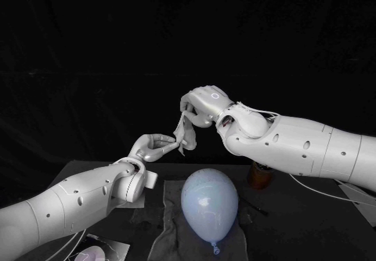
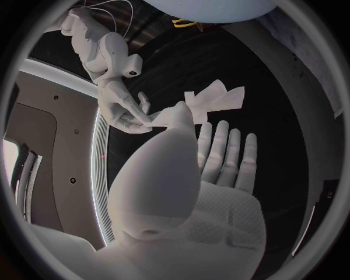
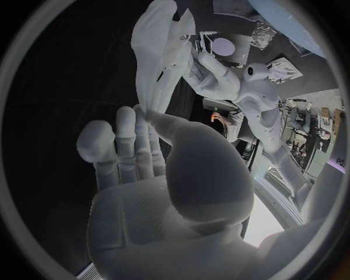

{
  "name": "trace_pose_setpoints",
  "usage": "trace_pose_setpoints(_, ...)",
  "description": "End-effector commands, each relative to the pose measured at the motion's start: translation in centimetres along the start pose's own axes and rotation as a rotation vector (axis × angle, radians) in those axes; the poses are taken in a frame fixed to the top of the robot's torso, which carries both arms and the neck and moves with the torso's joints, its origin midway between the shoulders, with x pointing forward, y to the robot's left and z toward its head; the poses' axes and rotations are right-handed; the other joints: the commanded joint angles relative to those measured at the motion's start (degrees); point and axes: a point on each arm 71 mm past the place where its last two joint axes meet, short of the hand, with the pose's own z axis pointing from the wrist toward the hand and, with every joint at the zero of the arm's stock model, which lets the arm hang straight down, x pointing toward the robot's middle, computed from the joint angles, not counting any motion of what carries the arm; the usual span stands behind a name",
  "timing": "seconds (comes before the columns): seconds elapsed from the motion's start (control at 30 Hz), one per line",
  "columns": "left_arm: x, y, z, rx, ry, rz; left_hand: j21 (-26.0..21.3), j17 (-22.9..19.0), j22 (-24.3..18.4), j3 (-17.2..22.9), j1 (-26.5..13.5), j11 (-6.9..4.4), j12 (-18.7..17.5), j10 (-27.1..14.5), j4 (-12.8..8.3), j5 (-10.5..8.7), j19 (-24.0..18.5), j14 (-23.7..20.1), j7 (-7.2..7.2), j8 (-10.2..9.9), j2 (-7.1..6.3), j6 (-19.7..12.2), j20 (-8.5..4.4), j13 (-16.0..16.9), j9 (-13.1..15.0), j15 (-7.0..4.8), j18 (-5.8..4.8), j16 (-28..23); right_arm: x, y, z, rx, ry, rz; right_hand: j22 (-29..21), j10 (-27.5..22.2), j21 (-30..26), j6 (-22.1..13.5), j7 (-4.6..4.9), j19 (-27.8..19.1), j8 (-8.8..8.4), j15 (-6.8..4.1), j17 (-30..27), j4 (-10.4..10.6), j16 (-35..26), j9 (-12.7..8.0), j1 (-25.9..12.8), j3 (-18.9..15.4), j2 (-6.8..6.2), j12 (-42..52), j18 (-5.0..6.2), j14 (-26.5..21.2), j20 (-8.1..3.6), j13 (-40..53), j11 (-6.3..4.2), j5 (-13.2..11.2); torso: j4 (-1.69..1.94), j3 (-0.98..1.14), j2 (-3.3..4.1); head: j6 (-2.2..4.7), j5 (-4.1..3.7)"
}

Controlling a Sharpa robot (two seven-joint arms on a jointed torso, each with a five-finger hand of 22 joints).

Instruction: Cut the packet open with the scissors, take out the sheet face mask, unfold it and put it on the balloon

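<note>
The white sheet mask (image 1: 184, 133) hangs crumpled in the air above the table, between my two hands. My right hand (image 1: 205, 105) pinches its upper end; my left hand (image 1: 154, 147) is still part open at its lower end, a little lower and to the left. In the left wrist view the mask (image 2: 213, 100) spreads beyond my left hand's thumb (image 2: 169, 153), with the right hand (image 2: 125, 111) gripping it opposite. In the right wrist view the mask (image 3: 157, 55) rises from my right hand (image 3: 146, 154). The pale blue balloon (image 1: 209, 200) lies below on a grey cloth (image 1: 168, 234).
A brown container (image 1: 260, 174) stands right of the balloon, under my right forearm. A pale packet-like object (image 1: 92, 253) lies at the table's front left corner. Yellow scissor handles (image 2: 185, 23) show near the balloon (image 2: 212, 7).
</note>
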Motion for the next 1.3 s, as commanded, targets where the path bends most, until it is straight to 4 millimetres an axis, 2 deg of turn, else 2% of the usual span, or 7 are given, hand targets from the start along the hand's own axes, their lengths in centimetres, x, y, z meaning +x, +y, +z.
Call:
trace_pose_setpoints(0.03, 0.1, -0.1, 0.1, -0.012, -0.028, -0.018, -0.28, -0.07, 0.07, -0.51, -0.39, -0.15, 0.28, -0.47, -0.02, -0.06, 0.41, 0.26, 0.71, -0.36, -0.14, -0.28, 0.16, -0.09, -0.10, 0.01, 0.65, -0.23, 0.0, 0.1, 0.0, 0.001, 0.000, 0.001, 6.58, 0.86, 0.38, 0.40, -0.02, 0.43, 0.25, 0.00, -0.10, 0.01, 0.36, 0.12, 0.29, 0.48, 0.12, 0.19, -0.73, 0.28, -0.18, 0.06, -0.39, 0.16, 0.05, -0.01, -0.02, -0.07, 0.06)
trace_pose_setpoints(0.23, 0.3, 0.0, 0.2, -0.025, -0.011, -0.006, -0.88, -0.24, -0.06, -1.24, -0.60, 0.10, 0.40, -0.84, 0.03, -0.08, -0.33, 0.10, 0.57, -0.73, -0.95, -0.39, 0.16, -0.14, -0.40, 0.13, 0.22, -0.46, 0.0, 0.2, 0.0, -0.001, -0.001, 0.005, 6.58, 0.86, 0.38, 0.40, -0.02, 0.43, 0.25, 0.00, -0.10, 0.01, 0.36, 0.12, 0.29, 0.48, 0.12, 0.19, -0.73, 0.28, -0.18, 0.06, -0.39, 0.16, 0.00, -0.01, -0.03, -0.08, 0.03)
trace_pose_setpoints(0.73, 1.2, -0.2, 0.3, -0.016, 0.035, 0.018, -2.17, -0.39, -0.36, -1.56, -0.62, 0.47, 0.62, -1.38, 0.09, -0.09, -2.46, -0.18, 0.05, -0.76, -1.48, 0.02, 0.10, -0.15, -0.59, 0.46, -0.21, -0.64, 0.0, 0.6, 0.2, -0.007, 0.004, 0.009, 6.66, 0.97, 0.62, 0.44, -0.02, 0.60, 0.28, -0.03, -0.14, 0.01, 0.34, 0.16, 0.33, 0.64, 0.02, 0.14, -0.78, 0.39, -0.22, 0.07, -0.41, 0.16, 0.04, -0.01, -0.01, -0.22, -0.04)
trace_pose_setpoints(0.93, 1.5, -0.4, 0.2, -0.006, 0.046, 0.023, -2.65, -0.45, -0.43, -1.46, -0.59, 0.63, 0.81, -1.57, 0.09, -0.08, -3.12, -0.24, -0.36, -0.67, -1.25, 0.42, 0.09, -0.13, -0.64, 0.60, -0.36, -0.68, 0.1, 0.7, 0.2, -0.010, 0.005, 0.011, 6.68, 1.00, 0.68, 0.45, -0.02, 0.65, 0.28, -0.04, -0.16, 0.00, 0.34, 0.18, 0.36, 0.72, -0.01, 0.12, -0.79, 0.43, -0.23, 0.07, -0.41, 0.16, 0.04, -0.01, -0.05, -0.17, -0.05)
trace_pose_setpoints(1.0, 1.5, -0.4, 0.2, -0.003, 0.042, 0.024, -2.73, -0.45, -0.34, -0.88, 0.22, 0.51, 1.36, -1.31, -0.13, -0.08, -2.77, 0.14, -0.81, -0.54, 0.15, 1.11, 0.09, -0.02, -0.75, 0.51, -0.43, -0.49, 0.1, 0.8, 0.2, -0.011, 0.005, 0.012, 6.68, 1.02, 0.67, 0.46, -0.02, 0.65, 0.29, -0.05, -0.17, 0.00, 0.33, 0.18, 0.37, 0.75, -0.02, 0.11, -0.79, 0.45, -0.24, 0.07, -0.42, 0.16, -0.01, -0.02, -0.04, -0.09, -0.03)
trace_pose_setpoints(1.17, 1.4, -0.4, 0.3, 0.001, 0.031, 0.021, -2.80, -0.37, -0.22, 0.07, 2.11, -0.03, 2.24, -0.53, -0.26, -0.08, -2.11, 1.34, -1.56, -0.32, 2.66, 2.84, 0.07, 0.11, -1.01, 0.03, -0.44, -0.01, 0.1, 0.8, 0.2, -0.012, 0.005, 0.013, 6.68, 1.02, 0.67, 0.46, -0.02, 0.65, 0.29, -0.05, -0.17, 0.00, 0.33, 0.18, 0.37, 0.75, -0.02, 0.11, -0.79, 0.45, -0.24, 0.07, -0.42, 0.16, 0.01, -0.01, -0.02, -0.14, -0.04)
trace_pose_setpoints(1.3, 1.3, -0.4, 0.3, 0.004, 0.021, 0.016, -3.30, -0.35, -0.30, 1.46, 3.75, -0.41, 2.67, 0.33, -0.09, -0.06, -2.57, 2.50, -2.73, -0.08, 5.60, 5.03, -0.07, 0.08, -1.31, -0.20, 0.39, 0.30, 0.1, 0.8, 0.2, -0.011, 0.008, 0.012, 6.73, 1.09, 0.82, 0.49, -0.02, 0.76, 0.30, -0.07, -0.20, -0.02, 0.32, 0.21, 0.40, 0.87, -0.10, 0.08, -0.82, 0.52, -0.26, 0.08, -0.43, 0.16, 0.04, 0.01, 0.00, -0.12, -0.16)
